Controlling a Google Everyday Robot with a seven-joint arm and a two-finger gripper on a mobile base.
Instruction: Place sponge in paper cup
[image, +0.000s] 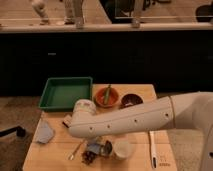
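My white arm reaches from the right across the wooden table (55, 150), and its wrist ends over the table's left half. Below the wrist, the gripper (90, 151) points down near the front edge, shut on the small blue sponge (93, 146). What look like dark grapes show just under the sponge. The white paper cup (122, 149) stands upright a little to the right of the gripper. A shiny metal cup (106, 148) stands between the gripper and the paper cup.
A green tray (65, 93) sits at the back left. An orange bowl (106, 96) and a dark red bowl (131, 100) are behind the arm. A pale blue cloth (44, 133) lies at the left, a white utensil (152, 148) at the right.
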